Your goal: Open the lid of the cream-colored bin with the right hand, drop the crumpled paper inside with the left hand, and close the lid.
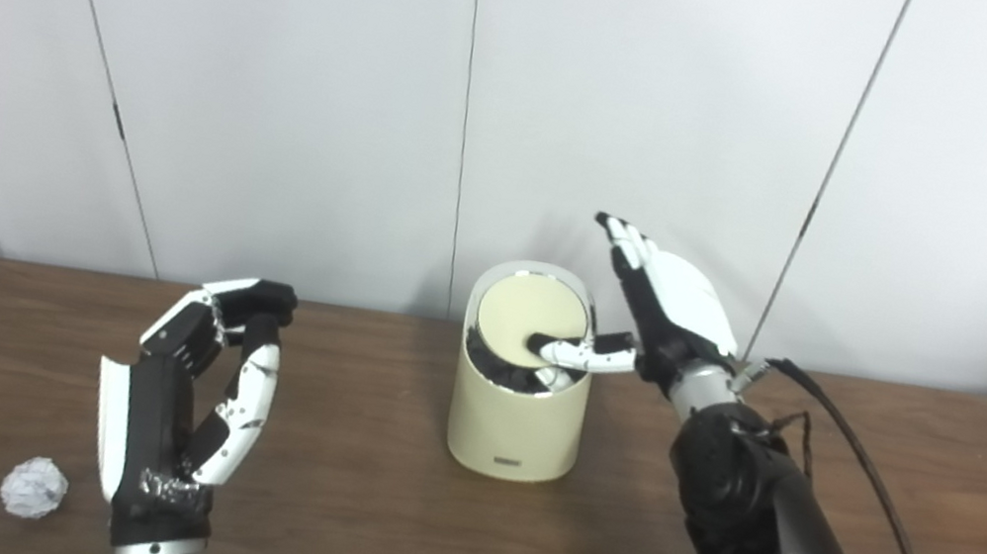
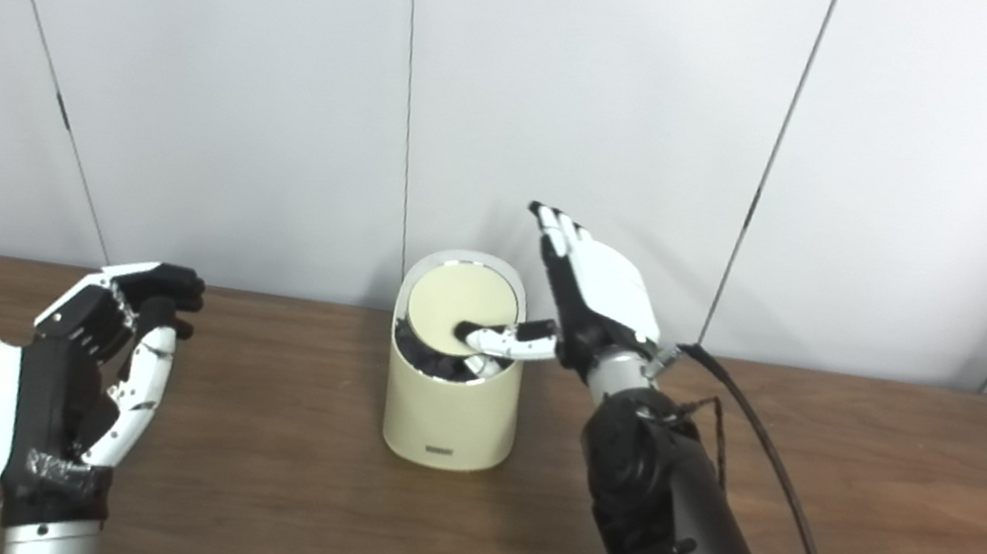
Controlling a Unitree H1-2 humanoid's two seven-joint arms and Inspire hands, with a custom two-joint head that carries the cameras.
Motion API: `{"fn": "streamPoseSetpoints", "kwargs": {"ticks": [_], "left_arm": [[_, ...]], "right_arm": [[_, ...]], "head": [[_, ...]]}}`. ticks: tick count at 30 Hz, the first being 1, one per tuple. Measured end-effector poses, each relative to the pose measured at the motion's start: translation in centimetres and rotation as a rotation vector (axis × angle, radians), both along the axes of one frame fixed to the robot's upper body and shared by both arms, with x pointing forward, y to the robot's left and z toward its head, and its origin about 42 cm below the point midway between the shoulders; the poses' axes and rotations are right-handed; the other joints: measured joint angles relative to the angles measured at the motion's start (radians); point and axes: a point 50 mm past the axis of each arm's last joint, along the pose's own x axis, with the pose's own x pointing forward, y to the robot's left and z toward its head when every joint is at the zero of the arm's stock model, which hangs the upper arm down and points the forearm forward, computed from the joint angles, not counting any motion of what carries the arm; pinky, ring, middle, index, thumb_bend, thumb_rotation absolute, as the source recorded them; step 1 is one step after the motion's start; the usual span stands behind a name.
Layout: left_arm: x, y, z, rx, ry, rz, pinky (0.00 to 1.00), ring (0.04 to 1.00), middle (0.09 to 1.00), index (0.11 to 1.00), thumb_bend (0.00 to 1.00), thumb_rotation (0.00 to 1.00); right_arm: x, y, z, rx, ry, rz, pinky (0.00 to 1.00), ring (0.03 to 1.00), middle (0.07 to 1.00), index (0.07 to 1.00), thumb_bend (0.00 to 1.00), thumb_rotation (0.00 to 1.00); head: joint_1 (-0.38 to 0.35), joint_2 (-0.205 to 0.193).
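Two hands in frame, neither holding anything. Right hand [image 1: 663, 311] sits at centre right, fingers spread and raised, thumb reaching left across the mouth of the cream-colored bin [image 1: 514, 421] and resting against the lid [image 1: 531, 323]. Lid is still shut, dark band visible below it at the front of the rim; so not open yet. Bin stands at centre of the wooden table [image 1: 410, 534].

Left hand [image 1: 197, 398] is at lower left, upright, fingers loosely curled with a narrow gap, empty. Crumpled paper [image 1: 33, 487] lies on the table at the far lower left, just beside that hand's wrist, untouched.

Risks, as I judge them:
- Only the thumb rests on the lid. If it slips, the lid may stay shut when the paper arrives.
- A sideways push from the thumb could slide or tip the bin, which looks light.
- Opening is still covered by the lid; the paper could bounce off it.
- Paper sits low beside the wrist; an awkward reach could knock it towards the table edge.
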Motion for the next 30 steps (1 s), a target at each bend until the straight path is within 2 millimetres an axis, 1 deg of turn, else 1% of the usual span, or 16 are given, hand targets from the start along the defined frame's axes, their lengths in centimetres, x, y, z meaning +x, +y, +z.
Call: {"fn": "streamPoseSetpoints", "kwargs": {"ticks": [1,3,4,6,10,14,16,19,20,22,23,25,27,28,30], "left_arm": [[0.0,0.0,0.0,0.0,-0.001,0.0,0.52,0.608,0.626,0.603,0.24,0.41],[0.0,0.0,0.0,-0.001,0.0,0.001,0.52,0.607,0.625,0.602,0.24,0.41],[0.0,0.0,0.0,-0.002,0.001,0.001,0.52,0.607,0.624,0.602,0.25,0.41],[0.0,0.0,0.0,-0.004,0.001,0.001,0.52,0.606,0.623,0.6,0.25,0.41],[0.0,0.1,0.0,-0.004,0.001,0.003,0.52,0.605,0.624,0.6,0.25,0.41],[0.0,0.2,0.0,-0.007,0.0,0.005,0.52,0.604,0.623,0.6,0.24,0.41],[0.0,0.2,0.0,-0.007,0.0,0.005,0.52,0.604,0.623,0.6,0.24,0.41],[0.0,0.2,0.0,-0.007,0.0,0.005,0.52,0.607,0.625,0.601,0.25,0.41],[0.0,0.2,0.0,-0.007,0.0,0.005,0.52,0.606,0.624,0.601,0.25,0.41],[0.0,0.2,0.0,-0.006,0.0,0.005,0.52,0.603,0.622,0.599,0.25,0.41],[0.0,0.1,0.0,-0.007,0.0,0.004,0.52,0.603,0.621,0.599,0.25,0.41],[0.0,0.2,0.0,-0.006,0.0,0.005,0.52,0.603,0.621,0.598,0.25,0.4],[0.0,0.2,0.0,-0.007,0.0,0.004,0.52,0.603,0.62,0.597,0.25,0.4],[0.0,0.2,0.0,-0.008,0.0,0.003,0.52,0.602,0.619,0.597,0.25,0.4],[0.0,0.2,0.0,-0.01,-0.001,0.002,0.51,0.601,0.618,0.595,0.24,0.4]], "right_arm": [[0.0,0.0,0.1,0.0,-0.005,0.003,0.94,1.0,1.0,0.973,0.96,0.3],[0.0,0.2,0.1,-0.001,-0.015,0.012,0.95,1.0,1.0,0.969,0.96,0.27],[0.0,0.2,0.1,0.002,-0.022,0.013,0.94,1.0,1.0,0.963,0.95,0.24],[0.0,0.4,0.2,0.01,-0.035,0.012,0.92,1.0,1.0,0.959,0.93,0.24],[-0.1,0.4,0.2,0.015,-0.04,0.006,0.89,0.999,1.0,0.958,0.9,0.3],[-0.1,0.2,0.0,0.02,-0.034,-0.003,0.9,1.0,1.0,0.969,0.88,0.36],[-0.1,-0.1,0.0,0.035,-0.03,-0.012,0.91,1.0,1.0,0.972,0.87,0.46],[-0.4,-0.5,-0.3,0.079,-0.017,-0.019,0.94,1.0,1.0,0.986,0.84,0.73],[-0.6,-0.7,-0.3,0.117,-0.012,-0.014,0.94,1.0,1.0,0.993,0.83,0.79],[-0.9,-1.1,-0.3,0.213,0.006,-0.002,0.93,0.999,1.0,0.999,0.79,0.86],[-1.2,-1.5,-0.1,0.293,0.02,0.019,0.88,0.974,0.997,0.995,0.75,0.91],[-1.8,-2.1,0.3,0.427,0.024,0.053,0.84,0.948,0.981,0.985,0.72,0.97],[-2.5,-2.6,0.3,0.543,0.025,0.09,0.87,0.96,0.978,0.976,0.7,0.99],[-2.7,-2.8,0.2,0.597,0.026,0.112,0.92,0.981,0.987,0.977,0.69,1.0],[-3.5,-3.4,-0.3,0.71,0.017,0.155,0.92,0.974,0.977,0.969,0.66,1.0]], "head": [[0.002,0.002],[0.002,0.002],[0.002,0.002],[0.0,-0.002],[-0.005,-0.003],[-0.005,-0.005],[-0.006,-0.005],[-0.008,-0.006],[-0.008,-0.008],[-0.006,-0.009],[-0.006,-0.009],[-0.006,-0.009],[-0.005,-0.011],[-0.005,-0.008],[-0.006,-0.006]]}}
